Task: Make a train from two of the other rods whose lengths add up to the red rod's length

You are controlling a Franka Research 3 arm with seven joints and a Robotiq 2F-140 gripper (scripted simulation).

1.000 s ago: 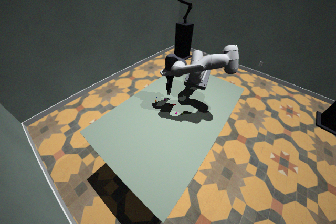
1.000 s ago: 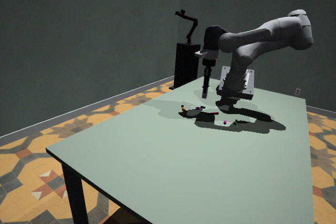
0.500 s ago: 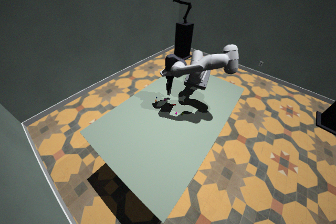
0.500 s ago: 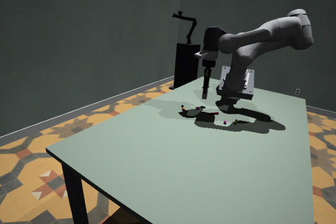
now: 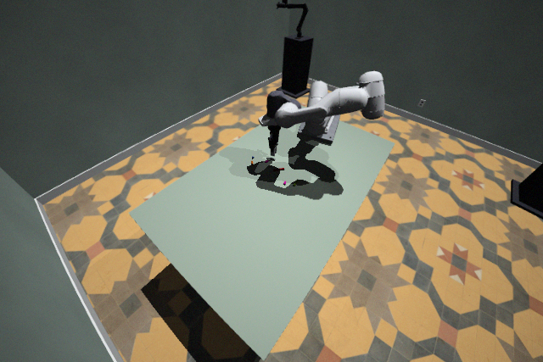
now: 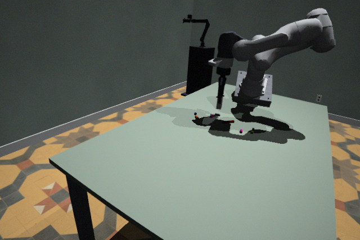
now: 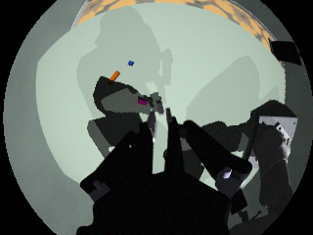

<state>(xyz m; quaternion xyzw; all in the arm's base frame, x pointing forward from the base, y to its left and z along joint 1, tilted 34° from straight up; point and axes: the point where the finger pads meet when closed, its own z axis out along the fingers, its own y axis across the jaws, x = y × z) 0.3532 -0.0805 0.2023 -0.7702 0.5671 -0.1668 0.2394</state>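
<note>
Landmark: one red rod (image 5: pixel 280 169) (image 6: pixel 228 121), lying flat on the pale green tabletop (image 5: pixel 219 226) (image 6: pixel 189 173) (image 7: pixel 64 98), partly in shadow. All places below are as seen in the exterior view.

Item: one orange rod (image 5: pixel 252 162) (image 6: pixel 196 116) (image 7: pixel 114 76), left of the red rod and somewhat farther back; one end in shadow.

Item: one blue rod (image 5: pixel 253 157) (image 6: pixel 195 113) (image 7: pixel 130 63), very short, left of the red rod and just beyond the orange one, with tabletop showing between the two.

Item: one dark magenta-purple rod (image 5: pixel 266 160) (image 6: pixel 212 116) (image 7: pixel 142 102), behind and to the left of the red rod, nearer to it than the orange one. A grey patch adjoins it; whether rod or shadow, cannot be told.

Item: one bright pink-magenta rod (image 5: pixel 284 182) (image 6: pixel 241 130), in front and to the right of the red rod, in a lit patch.

Item: one dark yellow-green piece (image 5: pixel 294 184) (image 6: pixel 252 130), farther right than the pink-magenta one, in shadow; exact outline unclear.

Apparatus: one white arm (image 5: pixel 346 100) (image 6: pixel 299 32) with black jaws (image 5: pixel 273 154) (image 6: pixel 219 107), pointing down, raised above the tabletop behind and to the left of the red rod. Jaws nearly pressed together, a narrow gap between them, pinching nothing.
</note>
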